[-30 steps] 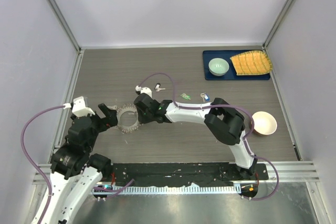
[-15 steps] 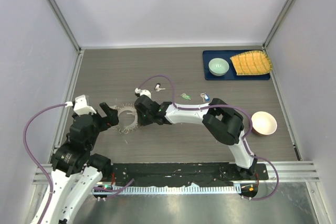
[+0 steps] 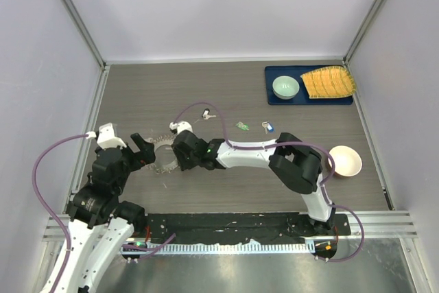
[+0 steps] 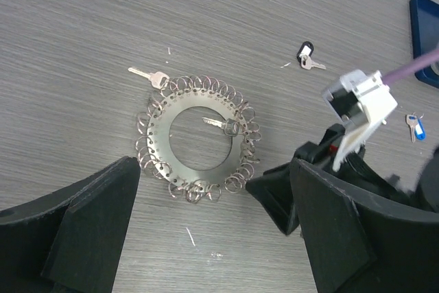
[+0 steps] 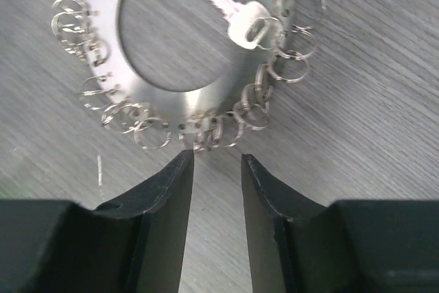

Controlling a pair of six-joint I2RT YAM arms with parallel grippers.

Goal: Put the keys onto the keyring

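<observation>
The keyring (image 3: 162,156) lies flat on the table, a grey metal disc with many small split rings round its rim; it also shows in the left wrist view (image 4: 162,143) and the right wrist view (image 5: 221,87). A plain silver key (image 5: 241,16) hangs on it, pointing into the hole, and another (image 4: 149,75) sticks out at its far edge. The green key (image 3: 242,126) and blue key (image 3: 267,127) lie loose further right. My left gripper (image 3: 145,150) is wide open just left of the ring. My right gripper (image 5: 216,158) is narrowly open and empty, tips at the ring's rim.
A black-headed key (image 3: 208,114) lies behind the ring. A blue tray (image 3: 274,75) at the back right holds a green bowl (image 3: 285,87) and a yellow-orange ribbed item (image 3: 329,82). A white bowl (image 3: 345,160) stands at the right. Walls enclose the table.
My right gripper has moved slightly, at the right rim of the keyring. The left gripper has barely shifted. The loose keys have not moved.
</observation>
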